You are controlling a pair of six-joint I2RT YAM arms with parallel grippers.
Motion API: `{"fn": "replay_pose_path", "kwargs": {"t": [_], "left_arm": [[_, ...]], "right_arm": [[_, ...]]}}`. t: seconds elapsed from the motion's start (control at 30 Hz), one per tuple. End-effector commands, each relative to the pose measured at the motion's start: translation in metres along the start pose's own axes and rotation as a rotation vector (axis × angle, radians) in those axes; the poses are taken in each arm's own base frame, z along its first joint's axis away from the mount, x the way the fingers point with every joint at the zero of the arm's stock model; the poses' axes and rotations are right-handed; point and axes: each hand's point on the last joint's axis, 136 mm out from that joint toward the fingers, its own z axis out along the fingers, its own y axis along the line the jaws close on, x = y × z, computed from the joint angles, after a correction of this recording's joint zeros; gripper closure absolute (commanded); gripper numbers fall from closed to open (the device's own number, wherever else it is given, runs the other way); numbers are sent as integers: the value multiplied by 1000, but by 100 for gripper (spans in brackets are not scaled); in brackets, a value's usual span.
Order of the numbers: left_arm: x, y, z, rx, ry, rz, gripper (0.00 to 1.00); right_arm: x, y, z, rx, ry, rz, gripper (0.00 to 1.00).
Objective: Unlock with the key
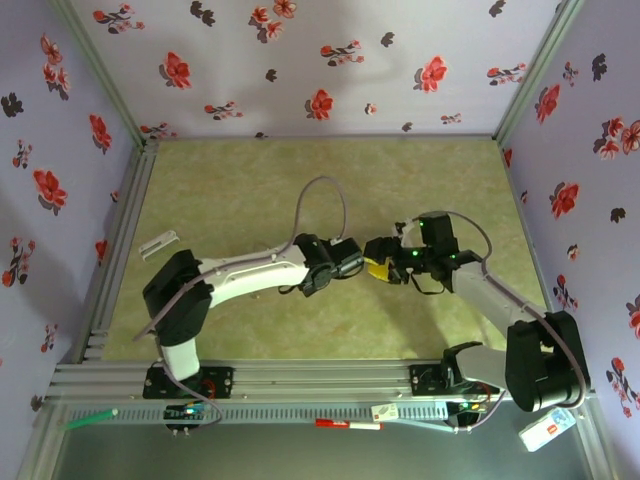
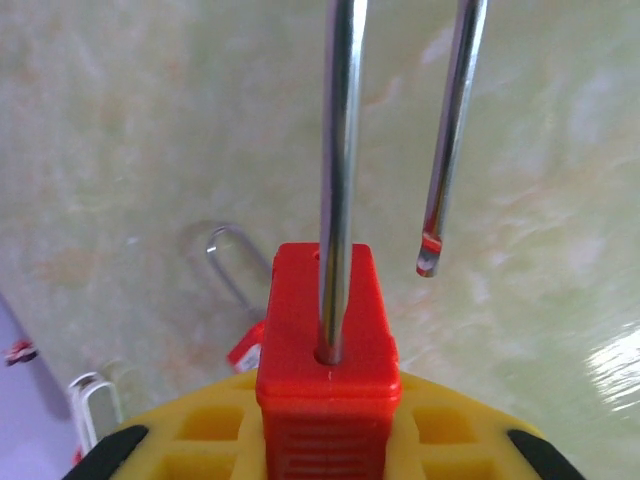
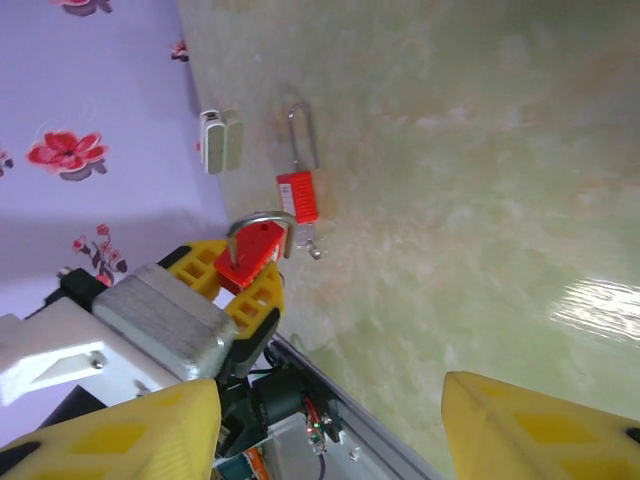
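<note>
One shackle leg [image 2: 445, 150] stood free of the padlock [image 2: 325, 330] pinched in our left hand [image 3: 238, 285]: unlocking looked done. Our right hand [image 3: 332, 390] gaped empty. The key [image 3: 310, 243] perhaps lay at eleven o'clock, by the spare padlock [image 3: 298, 195].

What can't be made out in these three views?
- Steel shackle of the held red plastic padlock: left wrist view, top cut off by the frame.
- Its keyhole: same view, buried between the yellow fingers.
- Small metal bit by the lying red padlock: right wrist view, too small to name.
</note>
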Motion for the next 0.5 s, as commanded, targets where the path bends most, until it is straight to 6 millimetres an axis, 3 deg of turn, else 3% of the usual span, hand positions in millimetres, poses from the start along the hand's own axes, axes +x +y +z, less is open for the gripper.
{"fn": "replay_pose_path", "kwargs": {"t": [0.0,0.33,0.47], "left_arm": [[-9,-22,5,80,9,-33,96],[1,-63,41,231,132,-61,97],[7,-65,54,259,184,-79,97]], "right_arm": [[5,-18,-6,59,-14,5,39],[5,-27,-14,72,-42,23,37],[3,-25,-17,74,-50,15,37]]}}
